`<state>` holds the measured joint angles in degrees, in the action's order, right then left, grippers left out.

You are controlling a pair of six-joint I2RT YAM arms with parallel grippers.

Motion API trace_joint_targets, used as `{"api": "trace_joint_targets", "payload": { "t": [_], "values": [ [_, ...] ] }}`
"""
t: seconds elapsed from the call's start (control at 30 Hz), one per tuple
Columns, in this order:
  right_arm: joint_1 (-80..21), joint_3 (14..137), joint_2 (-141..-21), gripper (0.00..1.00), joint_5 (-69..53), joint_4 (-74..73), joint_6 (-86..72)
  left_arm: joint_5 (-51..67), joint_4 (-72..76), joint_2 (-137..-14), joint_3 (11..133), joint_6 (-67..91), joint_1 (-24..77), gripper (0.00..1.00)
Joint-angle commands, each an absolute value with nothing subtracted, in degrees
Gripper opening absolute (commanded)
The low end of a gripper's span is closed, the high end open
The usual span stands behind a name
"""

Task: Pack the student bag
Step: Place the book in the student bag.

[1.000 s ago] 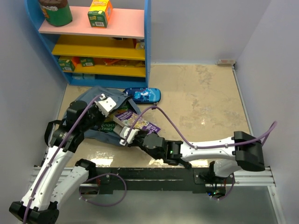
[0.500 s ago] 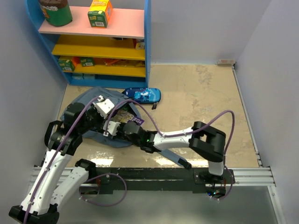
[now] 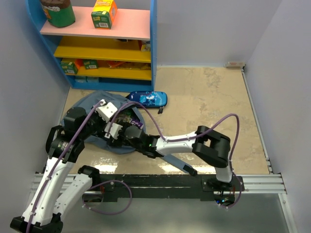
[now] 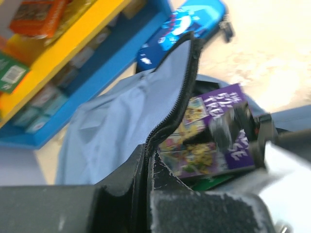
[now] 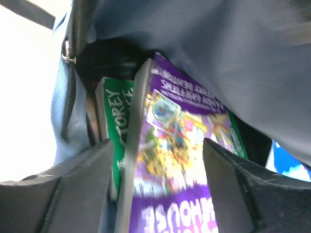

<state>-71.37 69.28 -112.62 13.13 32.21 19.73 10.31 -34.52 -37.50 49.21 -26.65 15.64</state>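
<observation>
The slate-blue student bag [image 3: 87, 103] lies at the left by the shelf, mouth facing right. My left gripper [image 3: 108, 112] is shut on its zipper edge [image 4: 167, 104] and holds the flap up. Inside the mouth a purple book [image 5: 184, 160] rests against a green book [image 5: 116, 127]. My right gripper [image 5: 156, 144] reaches into the bag and stands open. Its two fingers are well apart, one on each side of the purple book. In the top view the right gripper [image 3: 119, 131] sits at the bag's mouth, with a strip of the purple book [image 3: 132, 122] showing.
A glossy dark-blue pencil case [image 3: 148, 99] lies on the table just behind the bag. A blue shelf unit [image 3: 97, 48] with boxes and a jar stands at the back left. The right arm [image 3: 184, 141] stretches across the table's front.
The right arm swung left and pushed the purple book further into the bag's mouth. Its jaws have since opened. The left gripper kept its hold on the flap.
</observation>
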Motion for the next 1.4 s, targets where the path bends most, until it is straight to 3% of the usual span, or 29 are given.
{"api": "trace_joint_targets", "payload": {
  "t": [0.0,0.1,0.2,0.23,0.3,0.47,1.03,1.37],
  "values": [
    [-70.7,64.6,-101.5,0.79,17.9,36.0,7.9,16.5,-30.5,-37.0,50.3,-24.6,17.1,0.00],
    [-68.6,54.8,-93.9,0.76,20.5,37.6,0.7,16.1,-30.7,-37.3,50.4,-24.9,17.1,0.00],
    [-65.5,49.6,-88.5,0.46,23.0,36.4,-6.7,16.0,-30.6,-37.5,50.4,-25.0,17.1,0.00],
    [-64.8,49.0,-87.9,0.22,23.8,35.3,-9.6,16.1,-30.6,-37.6,50.6,-25.0,17.1,0.00],
    [-62.5,46.8,-87.7,0.00,23.7,33.1,-12.1,16.2,-30.5,-37.9,51.0,-25.0,17.1,0.00],
    [-58.3,45.4,-91.3,0.00,22.2,31.1,-18.8,16.5,-30.7,-38.2,51.5,-24.6,17.1,0.00],
    [-57.8,61.6,-109.3,0.00,10.4,30.5,-22.5,17.6,-30.3,-39.0,52.8,-24.5,17.2,0.00],
    [-57.9,65.7,-110.3,0.00,7.3,31.4,-24.3,17.4,-30.8,-38.7,52.8,-25.1,17.2,0.00]
  ]
}}
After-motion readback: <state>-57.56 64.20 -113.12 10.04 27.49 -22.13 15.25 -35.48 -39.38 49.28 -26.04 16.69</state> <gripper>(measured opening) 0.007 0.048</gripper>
